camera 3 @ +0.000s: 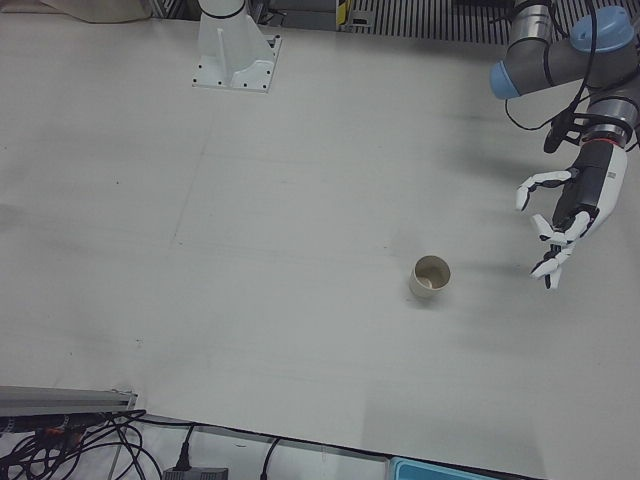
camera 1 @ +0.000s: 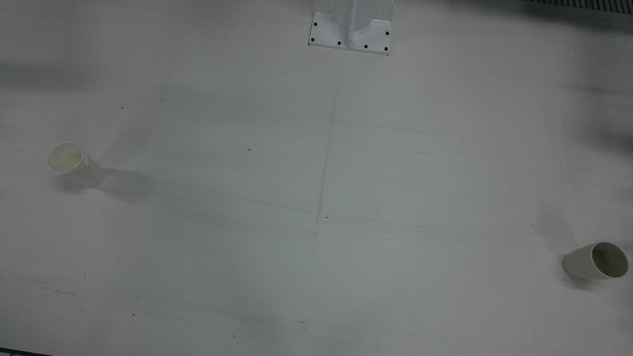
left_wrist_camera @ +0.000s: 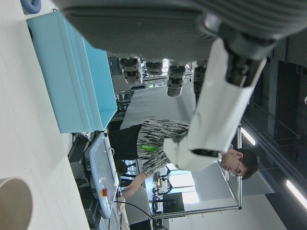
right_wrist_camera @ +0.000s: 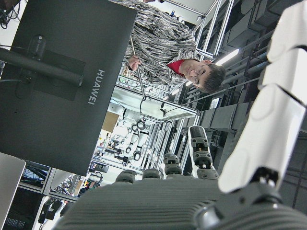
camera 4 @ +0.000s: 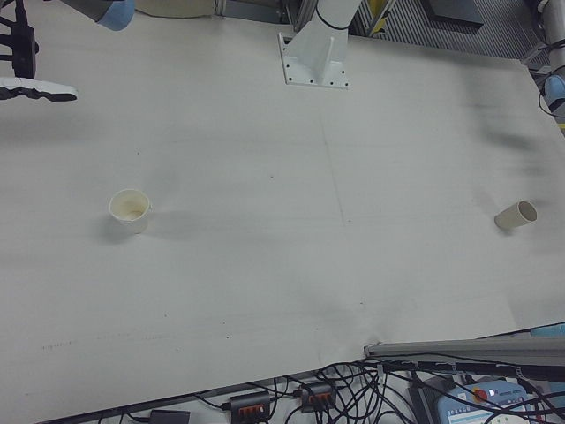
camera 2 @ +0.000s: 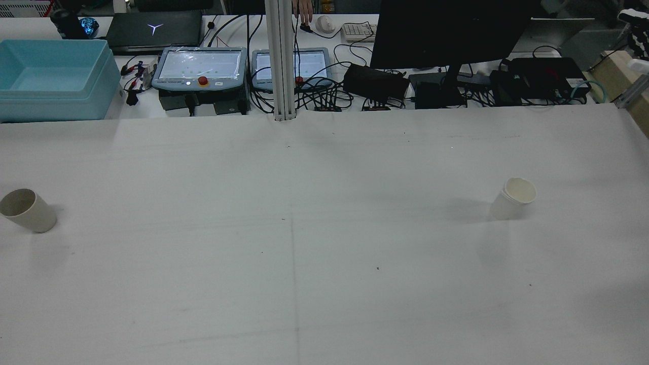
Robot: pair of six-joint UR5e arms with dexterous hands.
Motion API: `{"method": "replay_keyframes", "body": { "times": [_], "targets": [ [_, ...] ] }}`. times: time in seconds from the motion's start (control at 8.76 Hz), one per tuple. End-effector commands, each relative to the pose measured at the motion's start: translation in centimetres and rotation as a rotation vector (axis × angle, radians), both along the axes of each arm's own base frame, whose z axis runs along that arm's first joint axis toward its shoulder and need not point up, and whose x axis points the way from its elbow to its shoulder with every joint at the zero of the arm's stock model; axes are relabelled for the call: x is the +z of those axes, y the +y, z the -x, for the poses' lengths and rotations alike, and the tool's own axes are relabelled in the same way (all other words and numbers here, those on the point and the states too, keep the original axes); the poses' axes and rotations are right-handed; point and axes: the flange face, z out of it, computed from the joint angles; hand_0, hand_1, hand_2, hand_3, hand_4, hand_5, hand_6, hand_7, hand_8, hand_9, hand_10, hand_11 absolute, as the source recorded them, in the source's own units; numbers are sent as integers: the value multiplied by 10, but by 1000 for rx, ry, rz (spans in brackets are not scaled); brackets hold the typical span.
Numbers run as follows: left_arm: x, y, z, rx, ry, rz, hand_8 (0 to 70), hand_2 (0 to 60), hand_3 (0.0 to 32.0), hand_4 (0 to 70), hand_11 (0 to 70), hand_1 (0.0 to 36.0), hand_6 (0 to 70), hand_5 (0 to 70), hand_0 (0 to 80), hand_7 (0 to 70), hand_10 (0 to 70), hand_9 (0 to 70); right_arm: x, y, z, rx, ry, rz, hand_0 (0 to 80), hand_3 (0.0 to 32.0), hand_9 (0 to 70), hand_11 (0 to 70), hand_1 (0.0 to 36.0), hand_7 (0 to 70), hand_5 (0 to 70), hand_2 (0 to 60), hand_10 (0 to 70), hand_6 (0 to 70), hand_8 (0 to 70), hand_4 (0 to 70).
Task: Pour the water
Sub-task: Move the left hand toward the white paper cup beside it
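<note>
A beige paper cup point(camera 3: 430, 277) stands on the white table on my left side; it also shows in the rear view point(camera 2: 28, 210), the front view point(camera 1: 596, 260), the right-front view point(camera 4: 515, 215) and at the edge of the left hand view point(left_wrist_camera: 14, 203). A white paper cup point(camera 2: 513, 198) stands on my right side, also in the front view point(camera 1: 74, 163) and the right-front view point(camera 4: 130, 210). My left hand point(camera 3: 565, 220) is open and empty, hovering above the table to the outer side of the beige cup. My right hand point(camera 4: 22, 66) is open, at the view's top left, well away from the white cup.
An arm pedestal point(camera 1: 351, 29) stands at the table's robot-side edge. Beyond the far edge are a blue bin point(camera 2: 50, 76), two teach pendants point(camera 2: 200, 68), an aluminium post point(camera 2: 281, 61), a monitor point(camera 2: 446, 30) and cables. A person stands behind the monitor point(right_wrist_camera: 168, 43).
</note>
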Motion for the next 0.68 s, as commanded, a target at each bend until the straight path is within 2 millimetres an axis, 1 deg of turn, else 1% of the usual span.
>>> {"method": "replay_keyframes", "body": {
  "times": [0.0,0.11,0.23,0.34,0.46,0.57],
  "targets": [
    [7,6,-4,2,-42,-59,52,100,0,125,126,360,59,191,800,160,51,18,5,1,1,-1,8,11,493,0,8,27,158,111,162,89,10,49,11,147],
    [3,5,-6,-14,-107,-108,42,0,0,106,99,332,35,162,800,140,41,14,14,2,1,-3,12,28,489,0,8,36,157,113,160,92,16,55,20,136],
    [-1,2,-9,-34,-177,-161,38,0,64,74,88,291,15,88,800,125,36,11,21,6,3,-10,15,42,502,0,8,46,172,112,163,100,22,55,18,139],
    [9,2,-19,-26,-207,-179,38,0,74,69,87,285,10,87,800,115,35,9,31,13,12,-32,21,64,505,0,9,52,179,113,170,109,25,58,20,139],
    [41,4,-22,-22,-217,-170,39,0,106,61,88,288,4,72,800,110,36,8,51,14,16,-40,31,104,504,0,14,64,184,124,189,126,33,65,24,132],
    [64,3,-25,-34,-252,-185,38,0,118,58,87,286,3,66,800,109,35,7,85,16,24,-58,49,169,503,0,12,66,181,119,180,121,35,60,24,116]
  ]
}}
